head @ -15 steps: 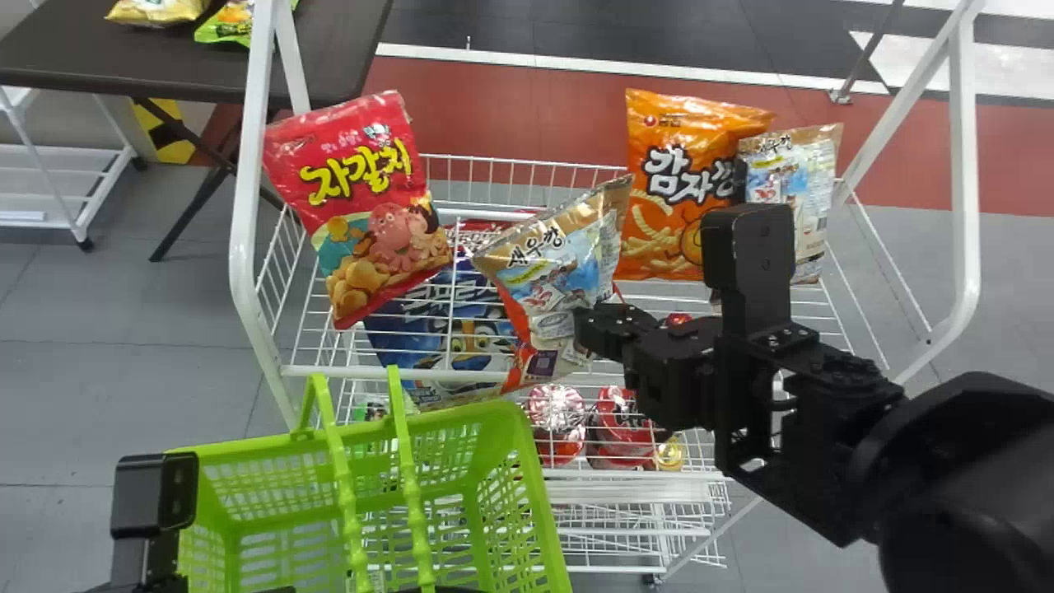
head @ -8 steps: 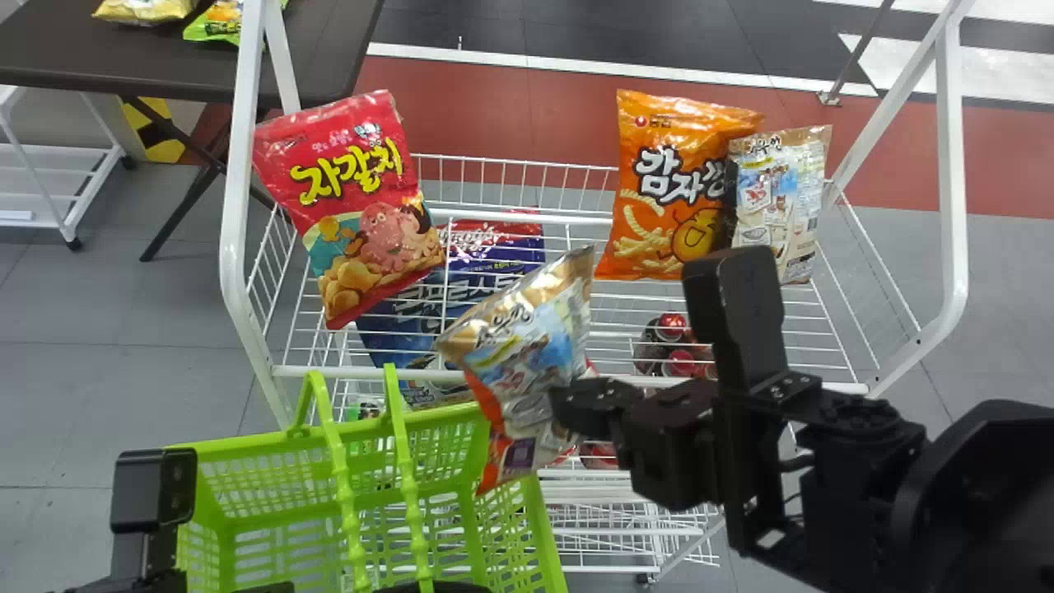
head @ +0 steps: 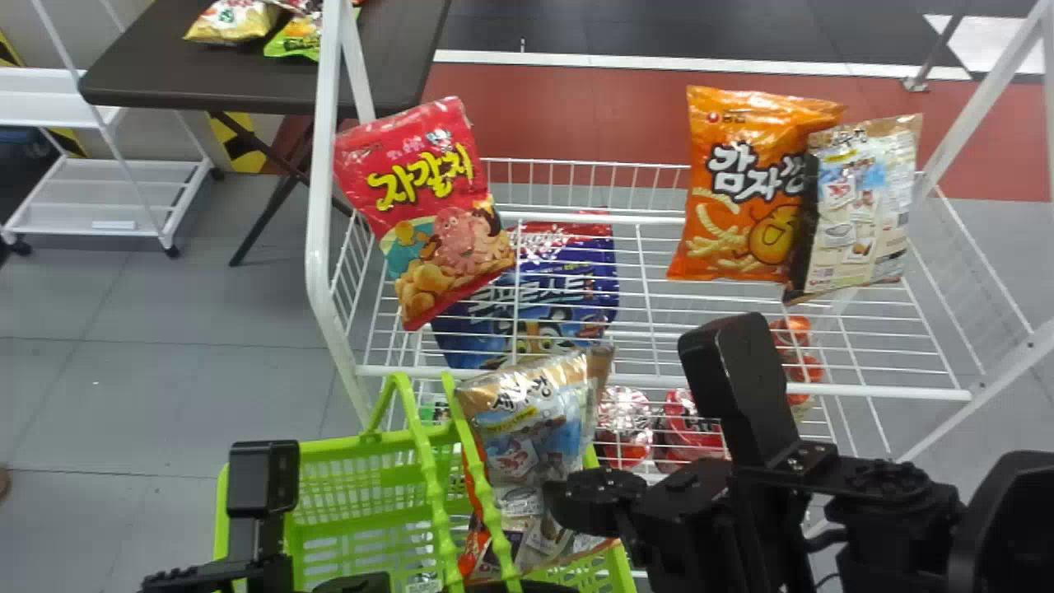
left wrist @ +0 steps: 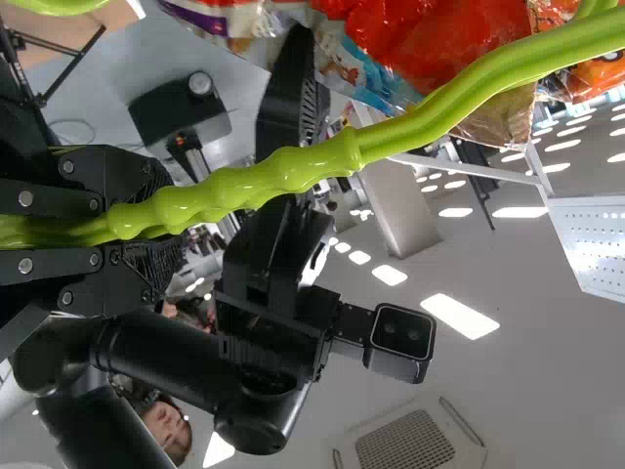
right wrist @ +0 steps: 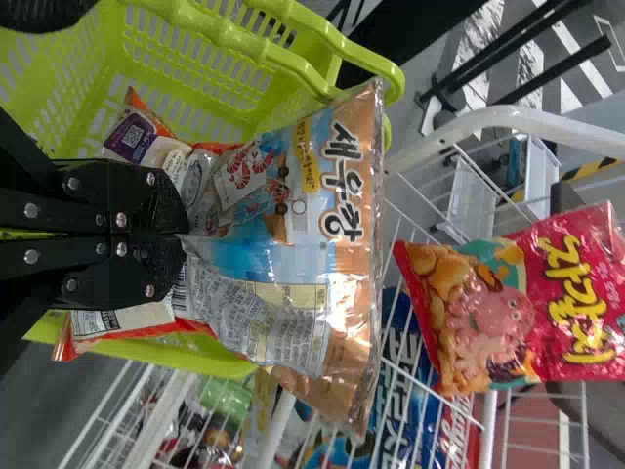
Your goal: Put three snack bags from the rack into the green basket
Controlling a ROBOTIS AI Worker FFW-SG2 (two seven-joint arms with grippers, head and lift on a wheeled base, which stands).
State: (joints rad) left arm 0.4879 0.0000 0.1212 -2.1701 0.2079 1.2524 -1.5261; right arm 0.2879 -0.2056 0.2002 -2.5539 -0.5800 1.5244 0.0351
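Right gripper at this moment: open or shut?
The right gripper is shut on a snack bag: its fingers lie together, and the bag's creases run in to their tips.

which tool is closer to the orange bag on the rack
Right. The right tool, holding a snack bag, is on the robot's side of the orange bag and left of it; the left tool, on the basket handle, sits farther left.
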